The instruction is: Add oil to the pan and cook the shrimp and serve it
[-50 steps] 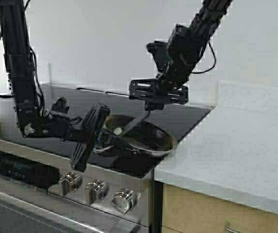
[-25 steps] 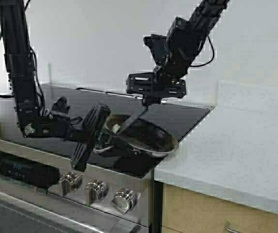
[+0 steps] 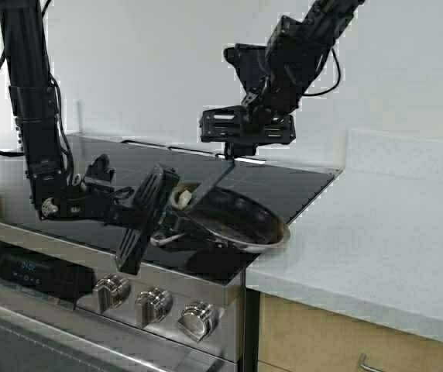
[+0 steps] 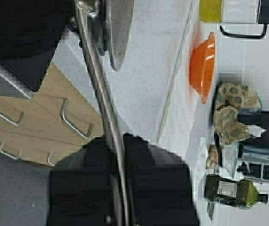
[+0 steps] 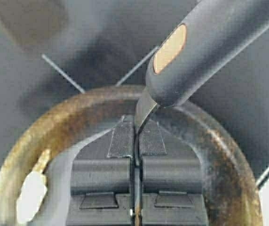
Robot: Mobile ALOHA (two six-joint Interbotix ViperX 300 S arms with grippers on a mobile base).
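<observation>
Right wrist view: right hand (image 5: pixel 136 136) clamps a spatula (image 5: pixel 209 52), blade hidden; left wrist view: left hand (image 4: pixel 120 155) grips the pan (image 3: pixel 237 221) handle.

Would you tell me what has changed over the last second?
The right gripper has risen and shifted slightly left, drawing its spatula up. The shrimp now shows pale at the pan's rim. The left gripper still clamps the pan's handle, unmoved.

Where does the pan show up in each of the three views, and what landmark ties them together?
High view: the pan sits tilted at the stovetop's front right edge, near the picture's centre.
Left wrist view: only its steel handle and outer wall show, running from the left gripper.
Right wrist view: its rim rings the right gripper.
Shared landmark: the pan's round metal body.
</observation>
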